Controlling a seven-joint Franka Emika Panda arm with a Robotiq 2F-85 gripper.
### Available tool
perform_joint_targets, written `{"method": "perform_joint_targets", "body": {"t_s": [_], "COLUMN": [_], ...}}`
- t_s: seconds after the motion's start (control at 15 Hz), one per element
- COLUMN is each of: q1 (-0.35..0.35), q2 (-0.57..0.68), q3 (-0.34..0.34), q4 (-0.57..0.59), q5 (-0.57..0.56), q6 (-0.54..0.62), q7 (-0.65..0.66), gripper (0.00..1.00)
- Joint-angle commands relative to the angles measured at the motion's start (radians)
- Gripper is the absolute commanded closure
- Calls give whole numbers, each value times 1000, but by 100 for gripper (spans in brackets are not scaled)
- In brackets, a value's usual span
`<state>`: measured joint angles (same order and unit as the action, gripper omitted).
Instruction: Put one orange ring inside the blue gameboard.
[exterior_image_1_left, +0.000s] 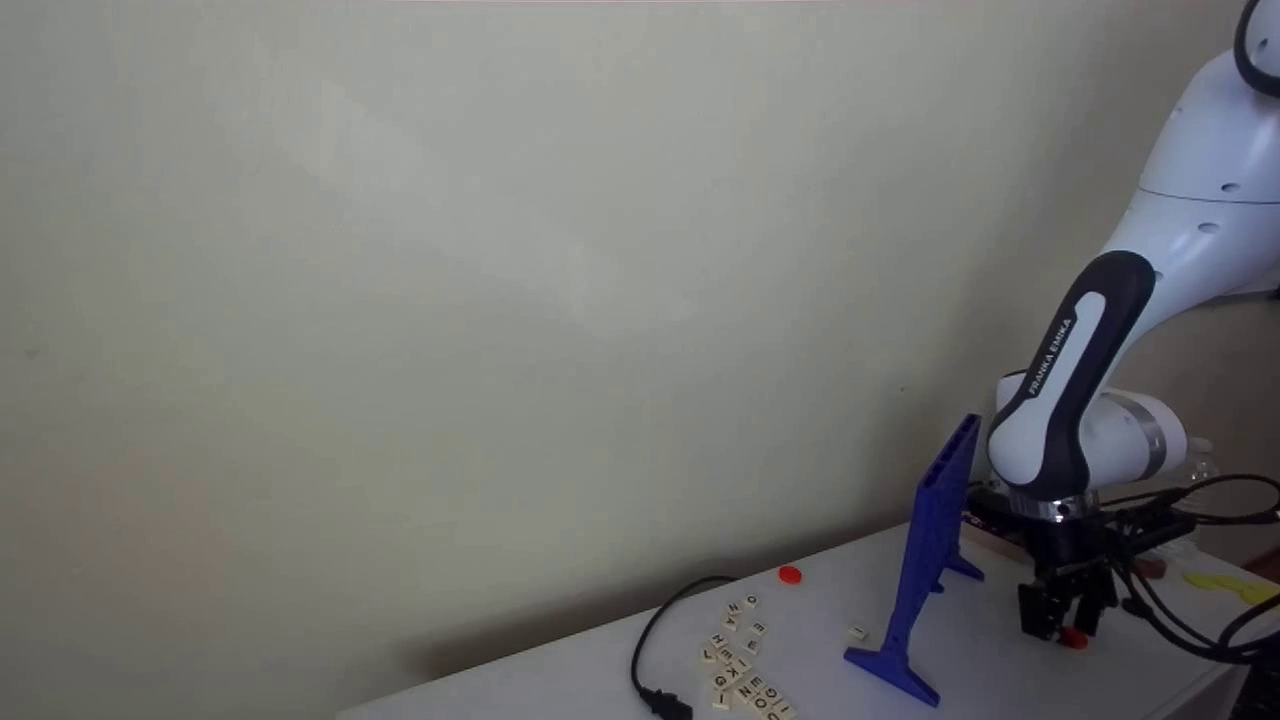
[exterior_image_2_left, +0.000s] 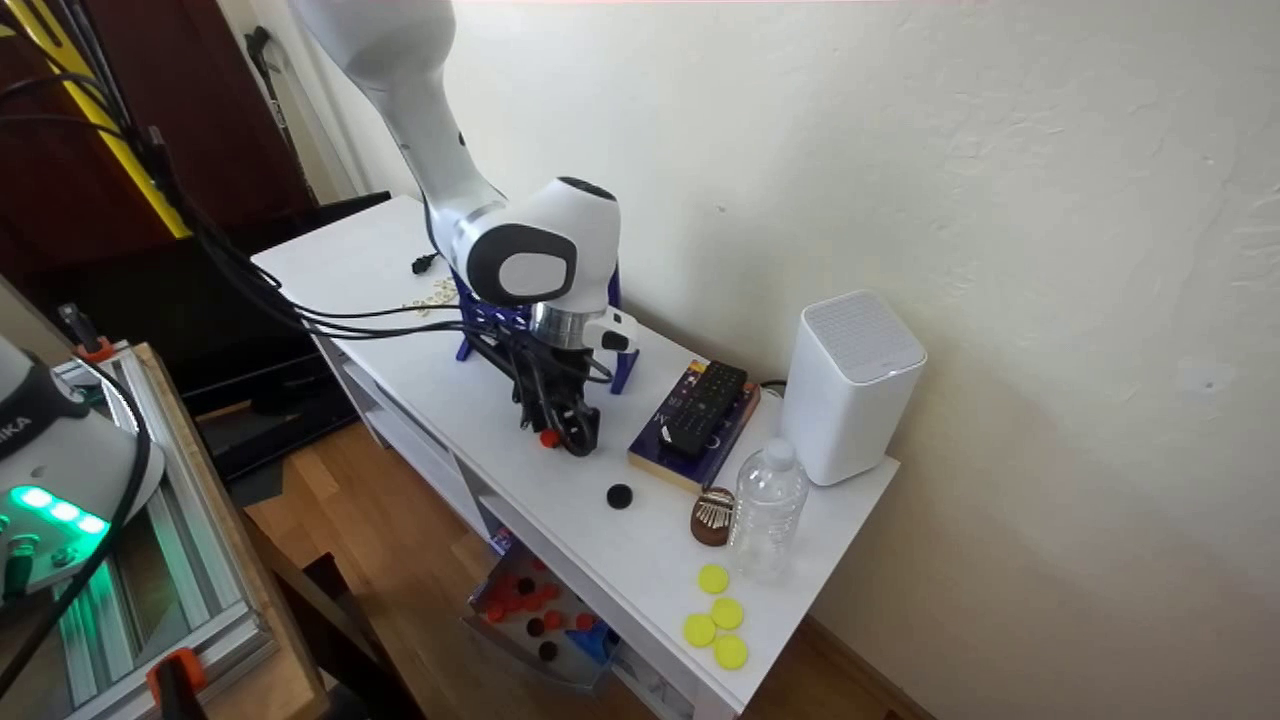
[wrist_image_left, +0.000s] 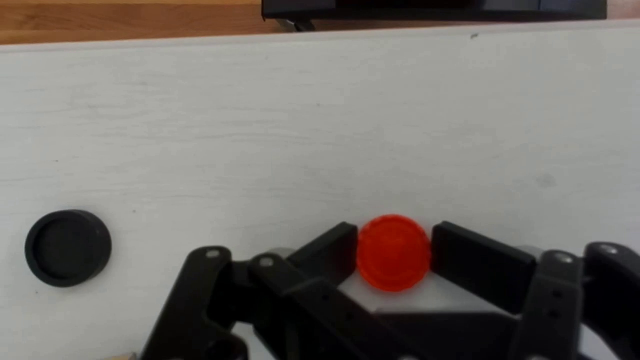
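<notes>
The orange ring is a small red-orange disc (wrist_image_left: 393, 253) between the two black fingertips in the wrist view, which touch it on both sides. My gripper (exterior_image_1_left: 1068, 622) is low at the table top, shut on this ring; the ring also shows in both exterior views (exterior_image_1_left: 1073, 638) (exterior_image_2_left: 549, 438). I cannot tell whether it is lifted. The blue gameboard (exterior_image_1_left: 932, 535) stands upright on splayed feet beside the gripper. In an exterior view the arm hides much of the gameboard (exterior_image_2_left: 625, 370). A second orange ring (exterior_image_1_left: 790, 575) lies on the far side of the gameboard, near the wall.
A black ring (exterior_image_2_left: 619, 496) lies near the gripper. A book (exterior_image_2_left: 650, 460) with a remote (exterior_image_2_left: 705, 408), a thumb piano (exterior_image_2_left: 712, 516), a bottle (exterior_image_2_left: 768, 510), a white box (exterior_image_2_left: 855, 400) and yellow rings (exterior_image_2_left: 728, 612) share the table. Letter tiles (exterior_image_1_left: 732, 672) lie beyond the gameboard.
</notes>
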<state>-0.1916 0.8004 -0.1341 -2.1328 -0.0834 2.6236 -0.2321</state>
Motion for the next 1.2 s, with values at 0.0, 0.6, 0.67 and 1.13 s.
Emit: {"method": "perform_joint_targets", "body": {"t_s": [0.0, 0.6, 0.67, 1.13], "q1": [-13, 11, 6, -6], "q2": [-99, -249, -255, -225], "q3": [-6, -56, -51, -19], "q4": [-162, -396, -391, -302], "q5": [-45, -102, -100, -92], "q6": [156, 423, 416, 340], "q7": [-31, -50, -52, -59], "gripper": [80, 80, 30, 0]}}
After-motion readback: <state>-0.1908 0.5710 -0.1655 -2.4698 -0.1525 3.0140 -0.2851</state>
